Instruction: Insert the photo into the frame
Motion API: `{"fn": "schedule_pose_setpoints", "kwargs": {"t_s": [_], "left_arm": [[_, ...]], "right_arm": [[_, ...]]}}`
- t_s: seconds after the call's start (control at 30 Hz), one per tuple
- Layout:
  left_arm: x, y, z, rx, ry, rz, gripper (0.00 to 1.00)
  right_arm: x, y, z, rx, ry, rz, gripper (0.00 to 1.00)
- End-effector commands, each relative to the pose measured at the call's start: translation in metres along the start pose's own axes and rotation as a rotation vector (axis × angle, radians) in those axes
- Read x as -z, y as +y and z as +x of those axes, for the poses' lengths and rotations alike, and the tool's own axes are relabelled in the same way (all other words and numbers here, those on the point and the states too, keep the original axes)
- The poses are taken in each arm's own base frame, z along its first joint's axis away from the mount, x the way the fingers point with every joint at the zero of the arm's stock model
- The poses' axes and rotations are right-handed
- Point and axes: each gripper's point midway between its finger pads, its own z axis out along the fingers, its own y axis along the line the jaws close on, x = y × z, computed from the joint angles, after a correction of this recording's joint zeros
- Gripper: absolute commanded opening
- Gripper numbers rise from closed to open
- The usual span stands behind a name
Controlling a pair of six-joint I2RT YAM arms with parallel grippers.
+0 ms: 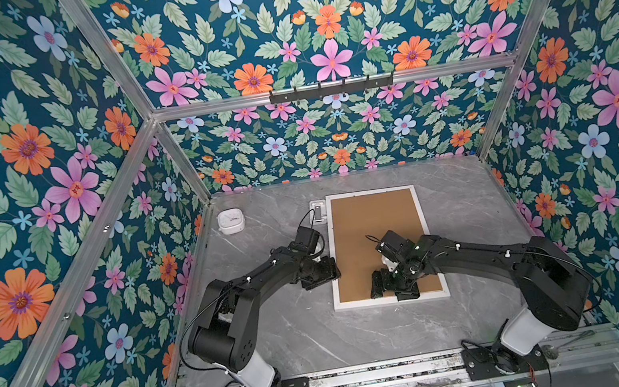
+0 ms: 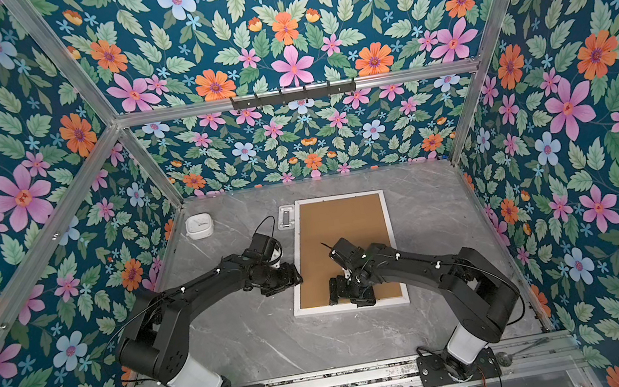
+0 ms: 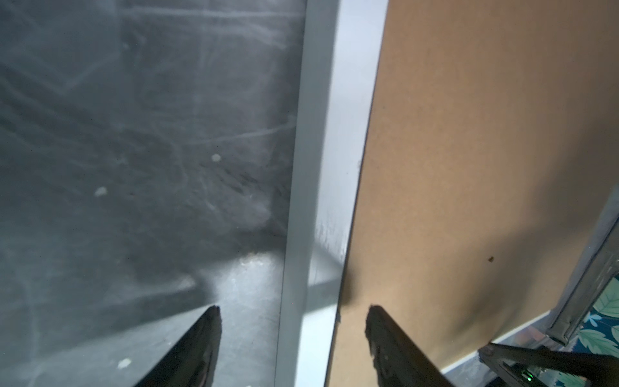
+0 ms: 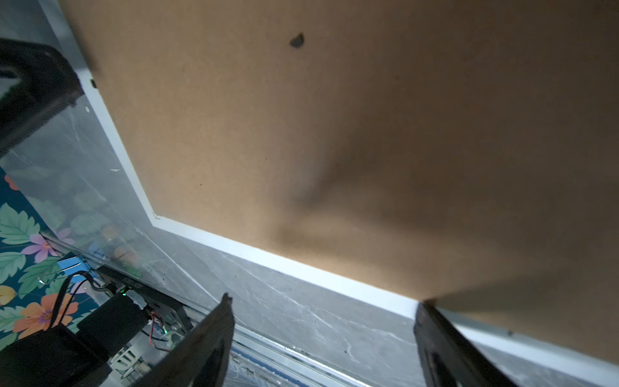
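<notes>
Desk [image 1: 300, 330] grey marble | frame [image 3: 335, 134] flat on it, back up, brown backing board [image 1: 372, 226] inside, long axis near-to-far in both top views | left fingers [image 3: 204, 348] parted, empty, straddling frame's long rim | right fingers [image 4: 214, 341] wide apart, empty, straddling near short rim, board just beyond.

The grey marbled table [image 1: 288, 332] carries the white frame [image 1: 336, 295], which lies flat near its middle with a brown board [image 1: 370, 218] filling its opening. A small white rectangular piece [image 1: 317, 211] lies just beside the frame's far left corner. A small white rounded box [image 1: 230, 221] with a dial face sits farther left.
</notes>
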Motion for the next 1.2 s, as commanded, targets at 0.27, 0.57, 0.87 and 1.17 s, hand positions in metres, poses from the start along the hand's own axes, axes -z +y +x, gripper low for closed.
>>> {"fn": "schedule_pose_setpoints", "kwargs": {"t_s": [0.27,0.57,0.87,1.17], "left_arm": [[-0.001,-0.007,0.001,0.002,-0.001,0.020,0.72],[0.000,-0.006,0.000,-0.003,-0.006,0.015,0.71],[0.000,-0.013,-0.010,-0.022,-0.010,0.015,0.71],[-0.006,-0.015,-0.031,-0.050,-0.020,-0.003,0.71]], "right_arm": [[-0.011,-0.011,-0.016,-0.063,-0.038,0.025,0.84],[0.005,0.018,-0.022,-0.066,-0.032,-0.153,0.84],[0.040,0.023,-0.020,0.007,-0.065,-0.206,0.85],[0.093,-0.071,-0.060,-0.086,-0.247,-0.045,0.85]]}}
